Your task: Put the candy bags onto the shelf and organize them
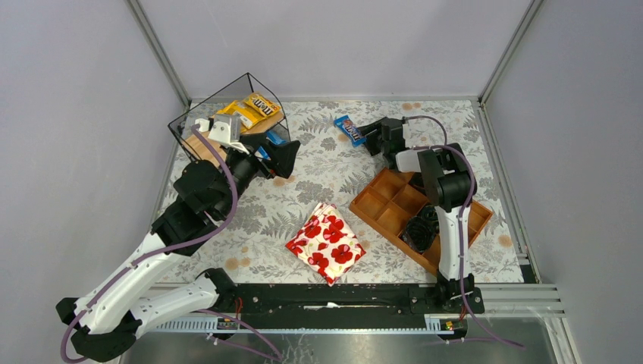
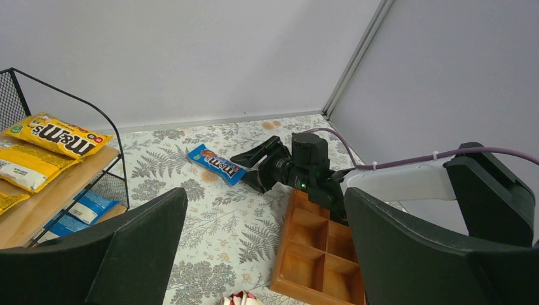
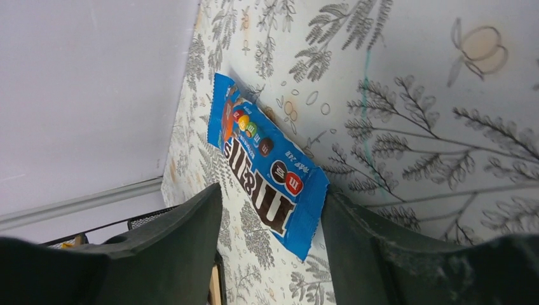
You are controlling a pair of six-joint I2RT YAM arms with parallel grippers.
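A blue candy bag (image 1: 350, 130) lies flat on the leaf-print table, far centre. My right gripper (image 1: 371, 141) is down at its near end. In the right wrist view the blue bag (image 3: 264, 162) has its end between the fingers of the right gripper (image 3: 272, 204), which stands open: one finger touches the bag's edge and a gap shows on the other side. Yellow candy bags (image 1: 256, 111) lie on the shelf (image 1: 199, 144) at far left; blue packets (image 2: 81, 210) sit on its lower board. My left gripper (image 1: 286, 158) hangs open and holds nothing, just right of the shelf.
A reddish-brown compartment tray (image 1: 379, 216) sits right of centre, under the right arm. A white pouch with red poppies (image 1: 326, 243) lies near the table's front middle. Grey walls close in the back and both sides.
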